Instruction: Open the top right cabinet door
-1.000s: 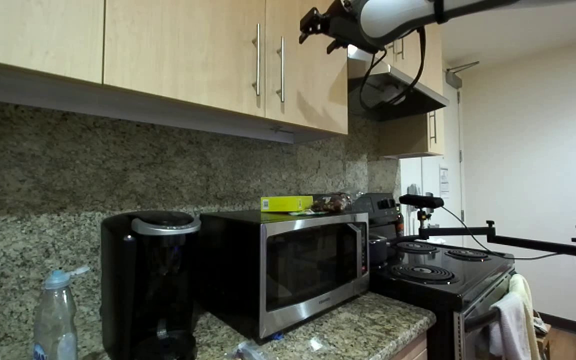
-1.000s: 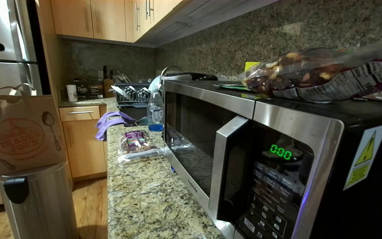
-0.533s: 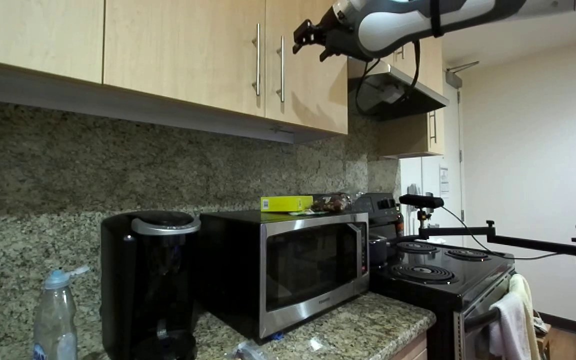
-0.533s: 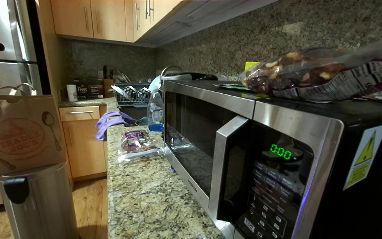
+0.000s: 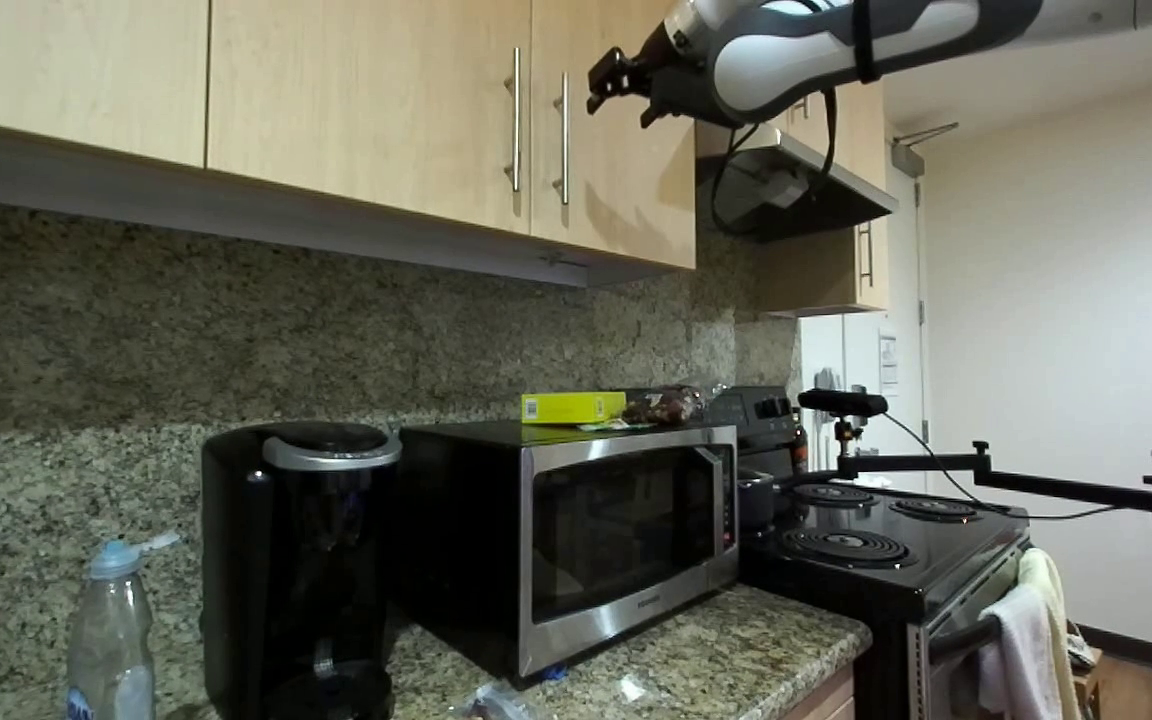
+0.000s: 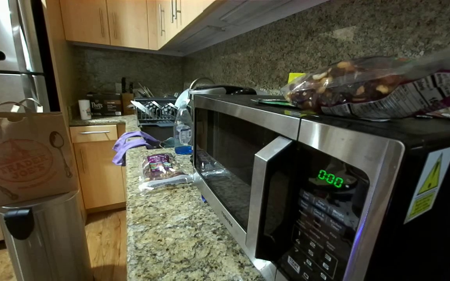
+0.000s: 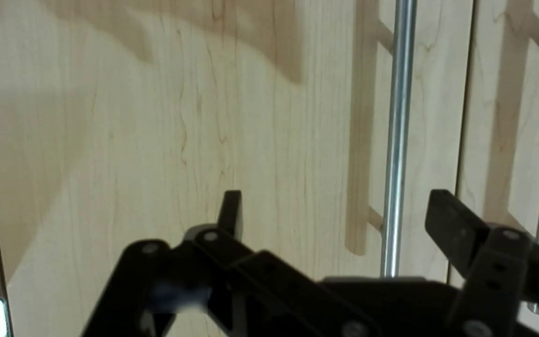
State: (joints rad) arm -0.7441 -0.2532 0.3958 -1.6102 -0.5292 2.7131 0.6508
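Observation:
The top right cabinet door (image 5: 626, 170) is light beige wood and shut, with a slim vertical metal handle (image 5: 563, 140) along its left edge in an exterior view. The door (image 7: 251, 140) fills most of the wrist view, and its handle (image 7: 398, 117) runs down right of the middle there. My gripper (image 5: 622, 110) is in front of the door, right of the handle in that exterior view. In the wrist view my gripper (image 7: 335, 199) is open and empty, and the handle shows between its fingertips. The fingers do not appear to touch it.
The wider matching door (image 5: 366, 110) with its own handle (image 5: 514, 120) adjoins on the left. A range hood (image 5: 786, 180) is to the right, below the arm. A microwave (image 5: 626, 540) with a yellow box (image 5: 573, 407) and a nut bag (image 5: 666, 405) on top stands below.
In an exterior view my gripper has moved slightly left and down, closer to the handle. It has hardly moved in the last half second. The door has stayed shut.

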